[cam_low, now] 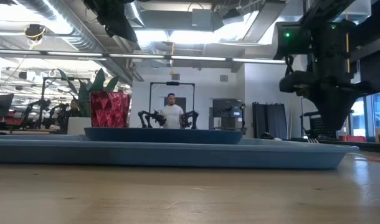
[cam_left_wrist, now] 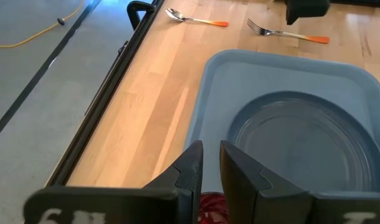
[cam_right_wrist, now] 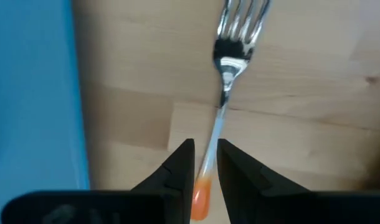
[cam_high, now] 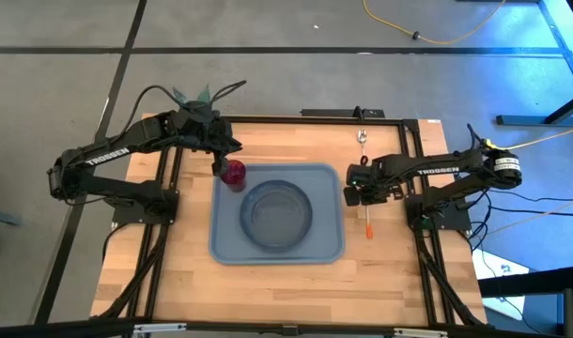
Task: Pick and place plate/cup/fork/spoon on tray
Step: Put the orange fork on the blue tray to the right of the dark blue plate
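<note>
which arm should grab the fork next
Right, most likely. The right gripper hangs directly over the fork on the table beside the tray, fingers astride its handle. The left gripper is across the tray by the cup.

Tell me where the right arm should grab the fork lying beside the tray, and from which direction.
Grip the fork on its thin orange handle, coming straight down from above. It lies flat on the table, so only a top-down pinch across the narrow handle fits. The right gripper already straddles the handle.
</note>
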